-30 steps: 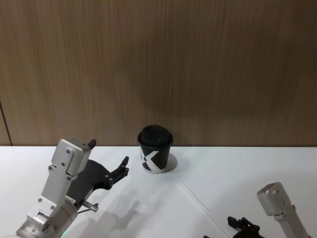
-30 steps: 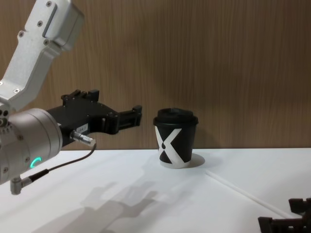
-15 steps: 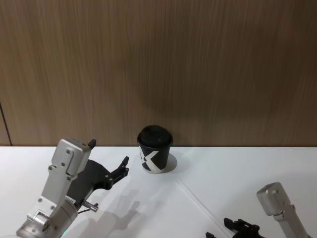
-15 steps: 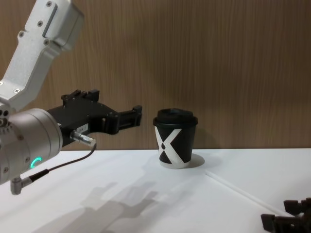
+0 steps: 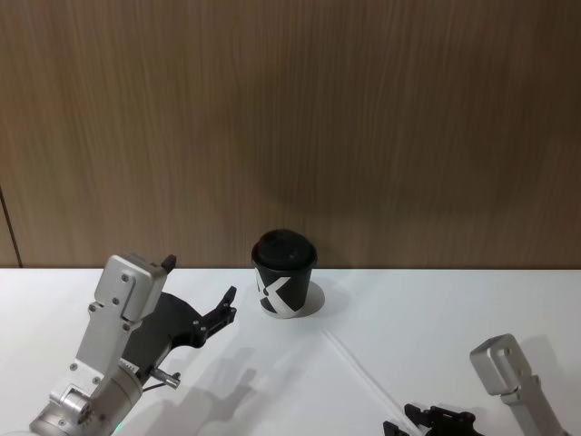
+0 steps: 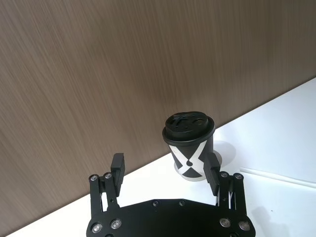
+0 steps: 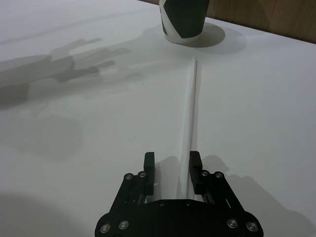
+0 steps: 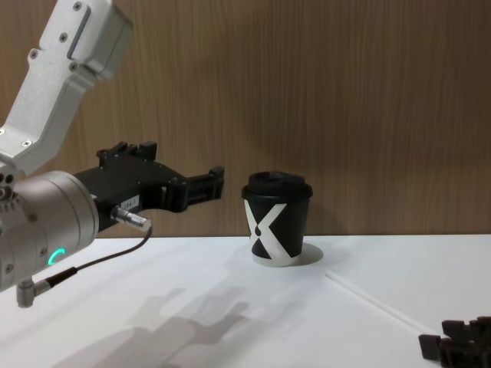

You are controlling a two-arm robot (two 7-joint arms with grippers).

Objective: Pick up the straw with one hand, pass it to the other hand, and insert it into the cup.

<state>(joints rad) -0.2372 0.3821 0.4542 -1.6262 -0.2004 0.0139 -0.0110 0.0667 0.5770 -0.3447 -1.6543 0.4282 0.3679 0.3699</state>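
White tabletop point(image 5: 472, 309) is carrying everything. The right gripper point(image 7: 173, 163) is hovering low, fingers parted and empty, straddling the near end of the straw point(image 7: 193, 98), which is lying close to one finger. Closing now could be nudging it aside rather than pinching it. The left gripper point(image 6: 165, 169) is hovering raised, open and empty, left of the cup point(image 5: 284, 284).

The black two-finger left gripper point(image 8: 215, 182) on its thick silver cylindrical wrist point(image 8: 46, 222) hovers raised, fingers spread; the black blocky right gripper point(image 7: 172, 159) sits low, fingers parted
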